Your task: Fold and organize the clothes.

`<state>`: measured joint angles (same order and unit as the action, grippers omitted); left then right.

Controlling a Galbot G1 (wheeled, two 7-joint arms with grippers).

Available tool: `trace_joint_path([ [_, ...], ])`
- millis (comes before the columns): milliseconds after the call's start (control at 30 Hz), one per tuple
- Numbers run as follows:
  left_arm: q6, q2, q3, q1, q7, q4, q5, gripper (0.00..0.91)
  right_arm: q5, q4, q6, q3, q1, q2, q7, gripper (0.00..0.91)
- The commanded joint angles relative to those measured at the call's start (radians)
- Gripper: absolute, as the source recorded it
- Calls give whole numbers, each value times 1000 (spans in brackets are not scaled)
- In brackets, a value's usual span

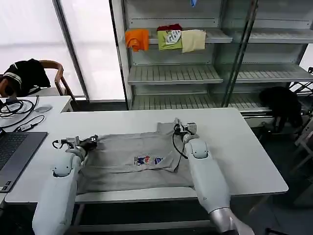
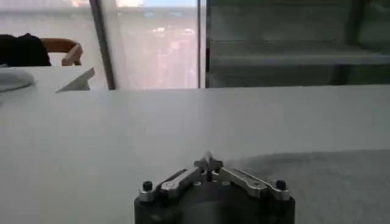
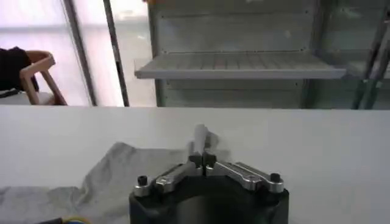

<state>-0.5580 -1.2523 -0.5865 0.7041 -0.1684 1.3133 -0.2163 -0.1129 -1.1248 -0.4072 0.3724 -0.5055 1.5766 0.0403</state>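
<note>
One of the clothes, a light grey shirt point(image 1: 122, 156) with a small multicoloured chest print point(image 1: 148, 160), lies spread on the white table point(image 1: 244, 147). My left gripper point(image 1: 93, 142) sits at the shirt's left edge, and in the left wrist view this gripper point(image 2: 208, 163) is shut where the grey fabric point(image 2: 329, 182) reaches its tips. My right gripper point(image 1: 177, 128) is at the shirt's far right corner. In the right wrist view that gripper point(image 3: 201, 155) is shut, with a fold of the shirt point(image 3: 109, 176) pinched and standing up between the fingers.
A laptop point(image 1: 14, 152) and cables point(image 1: 17, 107) lie at the table's left end. Behind it, shelves hold orange point(image 1: 137, 39), green point(image 1: 169, 39) and cream point(image 1: 194, 40) garments. A black garment point(image 1: 281, 103) hangs at the right. A chair point(image 1: 56, 73) stands at the back left.
</note>
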Motion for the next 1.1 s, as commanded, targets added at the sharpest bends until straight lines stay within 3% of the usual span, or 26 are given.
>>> trace_joint_path([
  [33,-8,33,-15,70,47,214,-138,0,-76,-285,-68,-12,-129,-37,-22,0],
  [200,-19,58,-34,143,48,329,-177,0,-86,-445,-135,-17,-219,-68,-37,0],
  [367,-19,63,-68,257,21,424,-204,0,-75,-560,-133,-5,-327,-94,-16,0],
  [600,12,57,-132,443,-35,504,-236,0,-87,-775,-136,24,-602,-150,21,0],
  [700,14,65,-161,478,-52,513,-257,0,-50,-838,-122,27,-661,-164,34,0],
  [1100,13,82,-192,553,-93,520,-239,10,40,-862,-103,22,-710,-151,27,0],
])
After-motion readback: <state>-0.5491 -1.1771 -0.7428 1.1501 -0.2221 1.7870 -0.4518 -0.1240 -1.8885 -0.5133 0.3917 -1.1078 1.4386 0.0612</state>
